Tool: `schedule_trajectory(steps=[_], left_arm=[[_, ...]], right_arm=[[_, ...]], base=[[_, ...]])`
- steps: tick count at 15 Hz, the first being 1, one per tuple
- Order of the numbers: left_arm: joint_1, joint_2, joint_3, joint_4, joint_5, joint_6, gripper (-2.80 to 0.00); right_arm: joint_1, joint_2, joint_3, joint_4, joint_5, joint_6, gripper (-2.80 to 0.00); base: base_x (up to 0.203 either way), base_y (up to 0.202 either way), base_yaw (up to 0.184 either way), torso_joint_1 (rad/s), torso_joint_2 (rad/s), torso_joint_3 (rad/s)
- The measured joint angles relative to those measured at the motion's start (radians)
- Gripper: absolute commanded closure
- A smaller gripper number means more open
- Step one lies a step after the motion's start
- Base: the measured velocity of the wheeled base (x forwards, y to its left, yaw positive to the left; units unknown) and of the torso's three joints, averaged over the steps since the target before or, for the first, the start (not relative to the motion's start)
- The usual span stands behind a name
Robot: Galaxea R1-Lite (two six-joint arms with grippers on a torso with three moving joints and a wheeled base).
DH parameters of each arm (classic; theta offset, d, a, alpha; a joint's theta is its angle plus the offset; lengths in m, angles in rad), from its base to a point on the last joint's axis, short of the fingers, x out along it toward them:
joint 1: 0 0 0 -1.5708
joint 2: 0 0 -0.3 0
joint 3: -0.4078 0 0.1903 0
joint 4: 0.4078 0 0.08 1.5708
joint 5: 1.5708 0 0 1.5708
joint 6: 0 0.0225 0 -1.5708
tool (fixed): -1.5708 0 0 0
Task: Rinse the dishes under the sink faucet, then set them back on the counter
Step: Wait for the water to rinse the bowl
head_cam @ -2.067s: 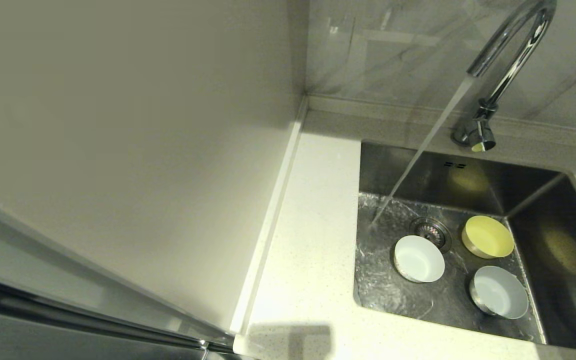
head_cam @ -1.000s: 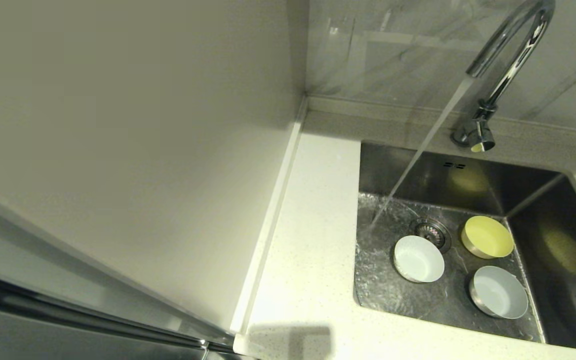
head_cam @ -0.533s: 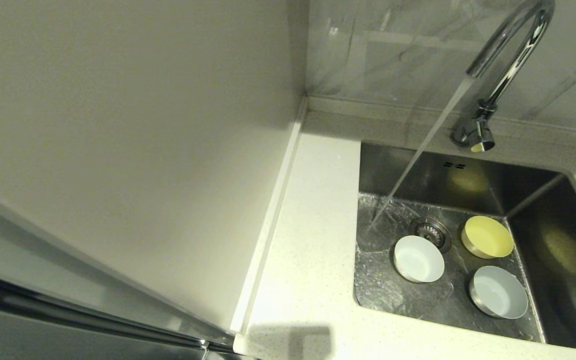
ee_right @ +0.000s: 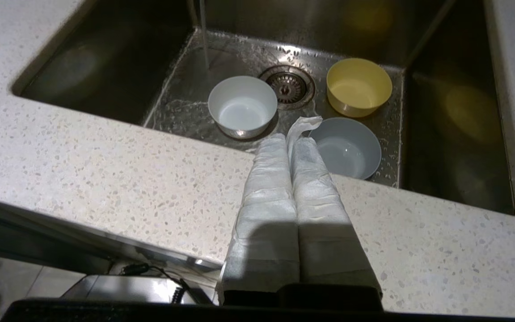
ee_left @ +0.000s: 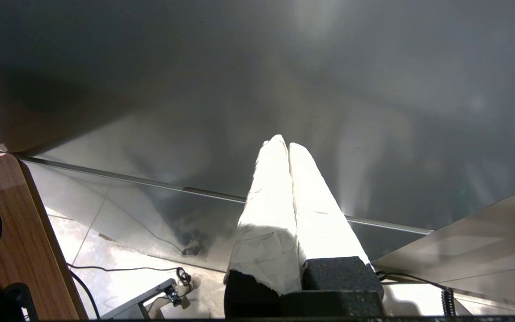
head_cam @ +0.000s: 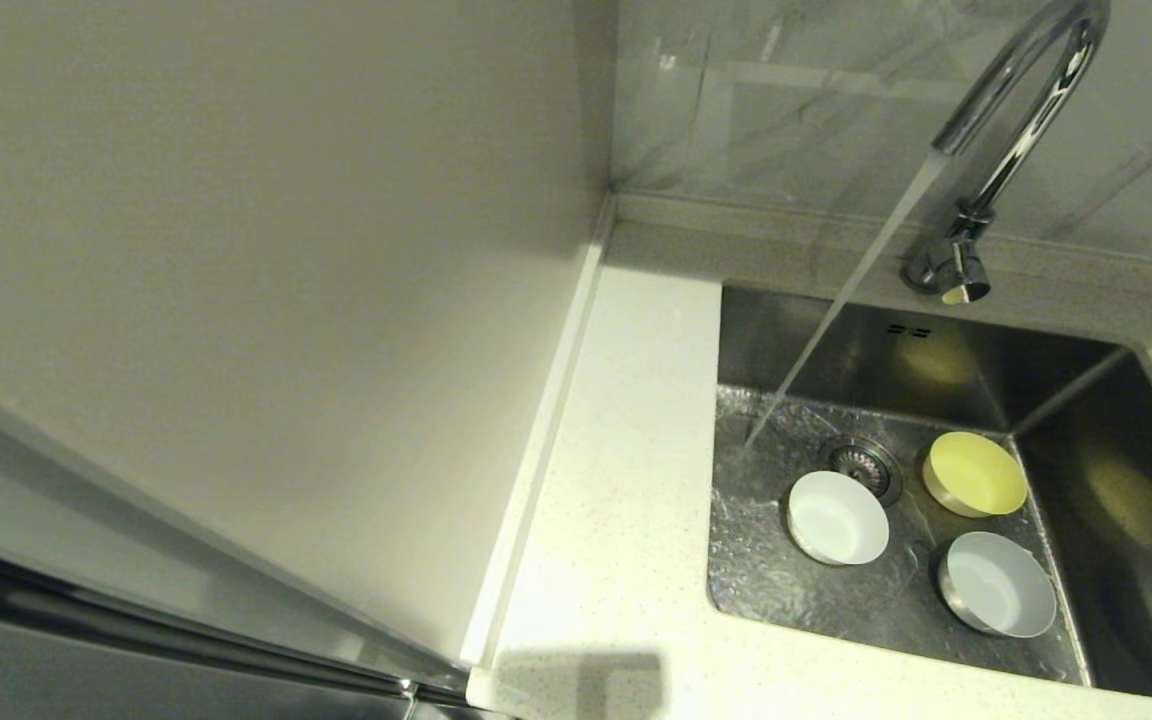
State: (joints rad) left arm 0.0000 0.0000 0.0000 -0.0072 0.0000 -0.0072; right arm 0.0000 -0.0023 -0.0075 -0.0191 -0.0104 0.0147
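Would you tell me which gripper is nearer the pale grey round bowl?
Right. The right gripper hangs above the counter edge beside the pale grey round bowl; the left gripper faces a grey panel, no bowl in sight.

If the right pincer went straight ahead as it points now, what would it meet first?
Probably the pale grey bowl nearest the counter, inside the sink. The shut right pincer points over the counter edge toward it; depth is unclear.

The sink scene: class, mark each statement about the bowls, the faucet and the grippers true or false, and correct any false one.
1. Three bowls sit in the sink. True.
2. The faucet is off. False: water runs.
3. The stream lands in the yellow bowl. False: it hits the basin floor beside the white bowl.
4. The right gripper is shut, empty, above the counter. True.
5. The left gripper holds the grey bowl. False: it is shut, empty.
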Motion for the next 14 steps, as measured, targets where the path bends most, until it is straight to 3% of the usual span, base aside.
schedule_trajectory(steps=[14], left_arm=[[0.0, 0.0, 0.0, 0.0, 0.0, 0.0, 0.0]], right_arm=[[0.0, 0.0, 0.008, 0.008, 0.0, 0.001, 0.0]], base=[[0.0, 0.0, 0.0, 0.0, 0.0, 0.0]])
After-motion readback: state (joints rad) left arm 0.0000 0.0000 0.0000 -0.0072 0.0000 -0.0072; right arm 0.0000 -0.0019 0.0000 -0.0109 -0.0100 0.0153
